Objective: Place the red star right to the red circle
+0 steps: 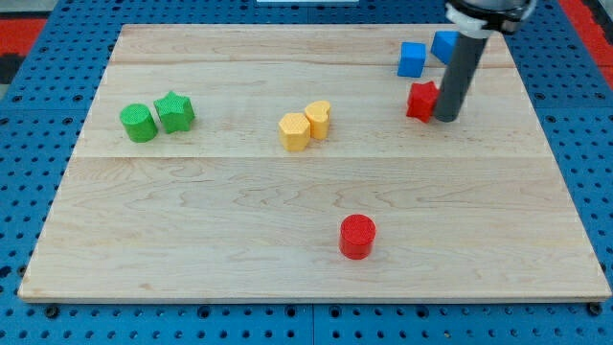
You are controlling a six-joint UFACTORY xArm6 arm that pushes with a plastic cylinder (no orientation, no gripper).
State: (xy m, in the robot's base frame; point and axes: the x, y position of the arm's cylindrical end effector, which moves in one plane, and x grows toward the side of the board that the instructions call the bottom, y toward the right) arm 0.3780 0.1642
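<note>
Camera view: my tip (446, 117) touches the red star (420, 101) on a wooden board (287, 259); no gripper fitted.

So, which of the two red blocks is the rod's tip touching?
The red star near the view's top right; my tip sits against its right side. The red circle lies far away, bottom centre.

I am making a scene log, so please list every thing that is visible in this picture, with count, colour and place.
red star: 1, red, upper right, touching my tip's left side
red circle: 1, red, lower centre
blue blocks: 2, blue, top right; one, one partly hidden by the rod
yellow blocks: 2, yellow, centre, side by side; and
green circle: 1, green, left
green star: 1, green, left, beside the green circle
wooden board: 1, light wood
my tip: 1, dark rod's end, right of the red star
</note>
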